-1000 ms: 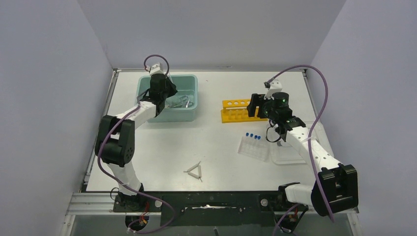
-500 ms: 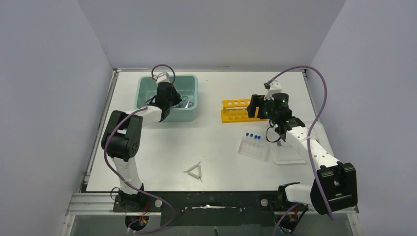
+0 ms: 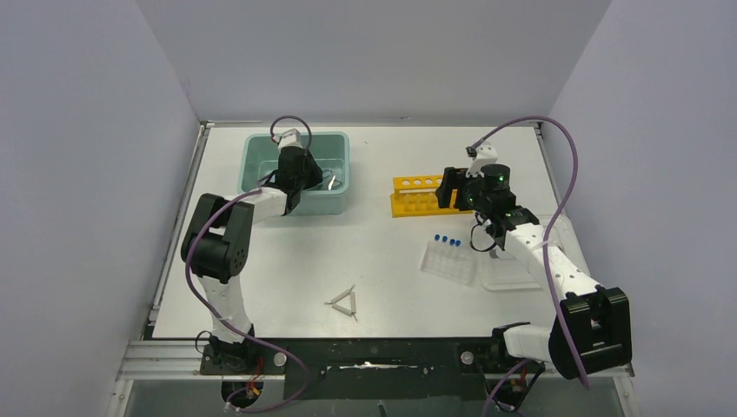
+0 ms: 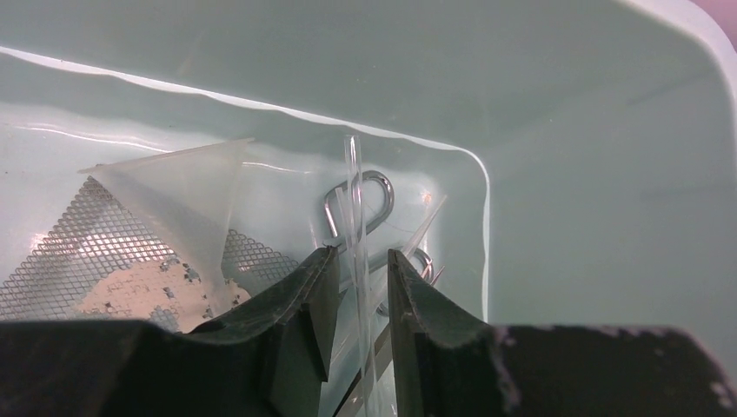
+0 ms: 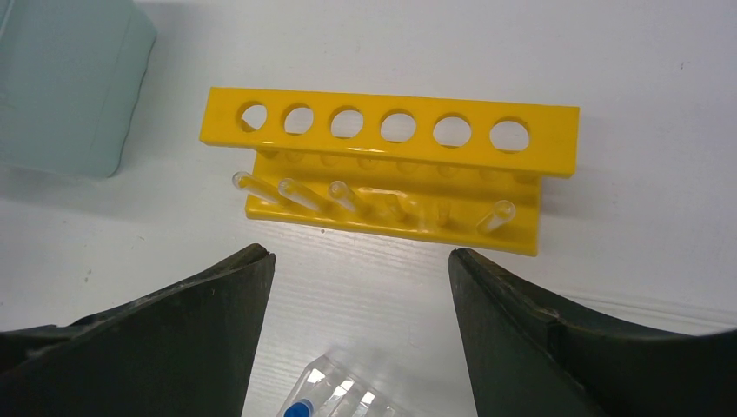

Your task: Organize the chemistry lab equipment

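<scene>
Forceps [image 3: 328, 181] in tub [image 3: 318, 205], rack [image 3: 415, 200] right of tub

Inspection finding: no text, label, brand, number or sign can be read in any view.
</scene>
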